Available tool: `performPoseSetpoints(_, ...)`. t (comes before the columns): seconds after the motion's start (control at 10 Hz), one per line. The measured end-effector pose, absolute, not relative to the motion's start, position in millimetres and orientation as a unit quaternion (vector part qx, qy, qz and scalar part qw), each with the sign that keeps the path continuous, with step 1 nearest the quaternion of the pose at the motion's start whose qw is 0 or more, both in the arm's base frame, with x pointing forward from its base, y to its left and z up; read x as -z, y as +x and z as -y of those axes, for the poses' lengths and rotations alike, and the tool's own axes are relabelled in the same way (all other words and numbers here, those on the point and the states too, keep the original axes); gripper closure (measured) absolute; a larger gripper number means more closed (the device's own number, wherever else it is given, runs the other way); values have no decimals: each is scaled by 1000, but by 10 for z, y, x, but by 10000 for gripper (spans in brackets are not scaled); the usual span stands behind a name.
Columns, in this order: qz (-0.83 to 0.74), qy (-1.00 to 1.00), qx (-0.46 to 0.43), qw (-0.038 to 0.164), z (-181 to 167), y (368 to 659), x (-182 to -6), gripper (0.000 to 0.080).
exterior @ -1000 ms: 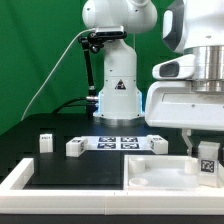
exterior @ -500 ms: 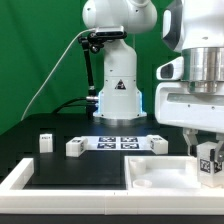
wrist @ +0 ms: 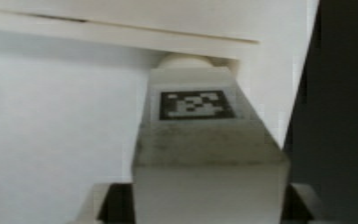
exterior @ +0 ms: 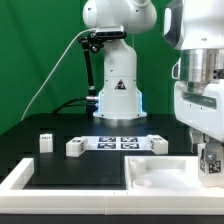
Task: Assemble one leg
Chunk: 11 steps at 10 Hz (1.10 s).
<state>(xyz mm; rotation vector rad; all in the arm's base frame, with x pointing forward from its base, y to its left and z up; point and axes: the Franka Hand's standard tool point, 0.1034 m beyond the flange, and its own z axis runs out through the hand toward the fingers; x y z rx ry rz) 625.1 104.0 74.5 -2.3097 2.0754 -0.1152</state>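
My gripper (exterior: 209, 155) is at the exterior view's right, shut on a white leg (exterior: 209, 163) with a black-and-white tag on its face. It holds the leg upright over the right corner of the large white rimmed panel (exterior: 160, 172). In the wrist view the held leg (wrist: 202, 120) fills the middle, tag facing the camera, with the dark fingers (wrist: 110, 203) on both sides of it. Three more legs lie on the black table: one at the left (exterior: 45, 142), one beside the marker board (exterior: 75, 147), one at the board's right end (exterior: 157, 144).
The marker board (exterior: 119, 142) lies at mid-table. A white raised edge (exterior: 20, 178) runs along the front left. The robot's white base (exterior: 116, 95) stands behind, before a green backdrop.
The gripper with the leg has turned almost in place over the panel's right corner. The loose legs have not moved.
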Motion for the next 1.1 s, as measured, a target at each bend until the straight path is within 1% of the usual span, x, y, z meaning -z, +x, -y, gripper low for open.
performPoseSetpoints(0.1,-662,-748,37,16,-1041,6248,-738,508)
performPoseSetpoints(0.2,-635,-771,38,16,-1030,6254,-749,247)
performPoseSetpoints(0.3,-603,-796,40,17,-1008,6267,-785,247)
performPoseSetpoints(0.4,-553,-832,44,16,-1006,6273,-796,179)
performPoseSetpoints(0.5,-476,-878,44,12,-1040,6265,-791,159)
performPoseSetpoints(0.7,-345,-938,46,9,-1108,6260,-784,151)
performPoseSetpoints(0.9,-240,-969,52,8,-1157,6269,-829,150)
performPoseSetpoints(1.1,-99,-993,59,2,-1178,6281,-846,150)
